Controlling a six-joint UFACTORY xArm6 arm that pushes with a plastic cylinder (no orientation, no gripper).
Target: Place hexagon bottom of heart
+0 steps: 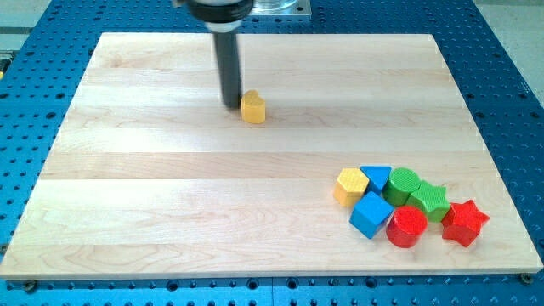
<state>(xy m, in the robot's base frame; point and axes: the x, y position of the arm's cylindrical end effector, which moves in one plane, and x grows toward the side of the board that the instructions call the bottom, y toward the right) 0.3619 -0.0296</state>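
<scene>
A small yellow block point(253, 107), which looks like the heart, lies on the wooden board point(170, 195) near the view's top, left of centre. My tip point(231, 105) stands just at its left side, touching or nearly touching it. The yellow hexagon point(350, 186) lies far off at the view's lower right, at the left end of a cluster of blocks.
The cluster by the hexagon holds a blue block point(376, 177), a blue cube point(371, 214), a green round block point(405, 184), a green star point(430, 201), a red round block point(406, 227) and a red star point(464, 223). A blue perforated table point(25, 127) surrounds the board.
</scene>
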